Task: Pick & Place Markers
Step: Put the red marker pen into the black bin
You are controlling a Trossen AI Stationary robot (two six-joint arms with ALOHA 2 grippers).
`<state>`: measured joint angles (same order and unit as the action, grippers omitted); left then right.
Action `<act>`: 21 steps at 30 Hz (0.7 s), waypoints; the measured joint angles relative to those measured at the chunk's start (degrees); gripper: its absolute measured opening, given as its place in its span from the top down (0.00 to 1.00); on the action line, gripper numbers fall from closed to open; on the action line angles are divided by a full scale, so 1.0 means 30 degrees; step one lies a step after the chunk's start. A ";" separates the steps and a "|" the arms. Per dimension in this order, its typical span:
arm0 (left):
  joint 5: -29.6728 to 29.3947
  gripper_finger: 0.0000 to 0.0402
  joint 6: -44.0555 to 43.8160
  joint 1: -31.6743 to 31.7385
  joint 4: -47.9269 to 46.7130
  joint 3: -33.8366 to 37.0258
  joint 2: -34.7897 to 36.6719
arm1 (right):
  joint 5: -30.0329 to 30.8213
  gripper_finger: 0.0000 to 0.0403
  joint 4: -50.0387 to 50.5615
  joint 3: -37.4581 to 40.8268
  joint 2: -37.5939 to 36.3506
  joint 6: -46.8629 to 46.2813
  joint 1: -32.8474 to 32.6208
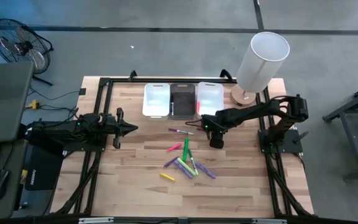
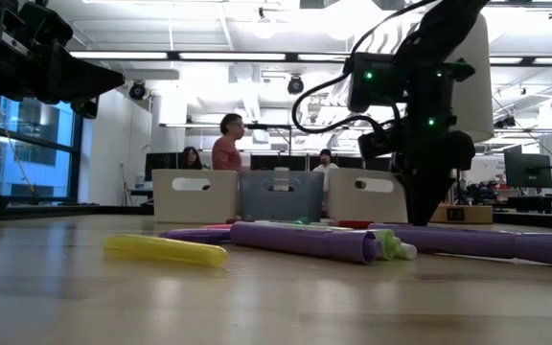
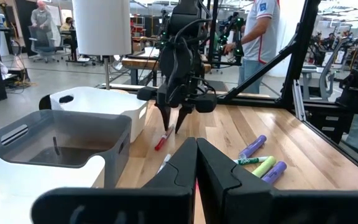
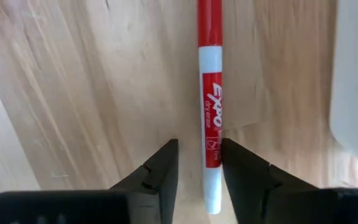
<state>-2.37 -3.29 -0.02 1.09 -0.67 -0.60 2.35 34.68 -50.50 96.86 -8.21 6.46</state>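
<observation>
Left gripper (image 1: 131,129) parked shut over the table's left side, well clear. Pile of markers (image 1: 187,163) mid-table. Right gripper (image 4: 197,163) part-open, straddling the red marker (image 4: 209,99) beside the white bin (image 4: 356,81) (marker off-centre, nearer one finger). Risk: rolling or skewing on closure.

The table (image 1: 135,180) is seen whole from overhead and level from its edge. The bins (image 3: 61,134) are faced by the left wrist view; the red marker (image 4: 210,93) (very close) is shared with it.
</observation>
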 joint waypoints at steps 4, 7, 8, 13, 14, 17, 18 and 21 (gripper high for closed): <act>0.0000 1.00 0.0000 -0.0001 -0.0001 0.0000 0.0000 | 0.0154 0.85 -0.0007 0.0015 0.0015 -0.0802 -0.0333; 0.0000 1.00 0.0000 0.0002 -0.0002 0.0000 0.0000 | 0.0111 0.92 0.0007 0.0008 0.0015 -0.0845 -0.0337; 0.0000 1.00 0.0000 0.0002 -0.0002 0.0000 0.0000 | 0.0097 0.94 0.0026 0.0001 0.0015 -0.0845 -0.0336; 0.0000 1.00 0.0000 -0.0005 -0.0002 0.0000 0.0000 | 0.0220 0.95 0.0058 -0.0022 0.0016 -0.0780 -0.0336; -0.0002 1.00 0.0000 0.0002 -0.0002 0.0000 0.0000 | 0.0325 0.94 0.0058 -0.0022 0.0029 -0.0786 -0.0336; 0.0000 1.00 0.0000 0.0002 0.0004 0.0000 0.0000 | 0.0450 0.91 0.0058 -0.0015 0.0036 -0.0801 -0.0351; -0.0005 1.00 0.0000 -0.0005 -0.0002 0.0000 0.0000 | 0.0467 0.91 0.0058 -0.0015 0.0044 -0.0783 -0.0351; -0.0002 1.00 0.0000 -0.0001 0.0001 0.0000 0.0000 | 0.0452 0.93 0.0058 -0.0015 0.0044 -0.0685 -0.0343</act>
<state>-2.38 -3.29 -0.02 1.09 -0.67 -0.60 3.71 34.85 -50.54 96.99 -10.26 5.43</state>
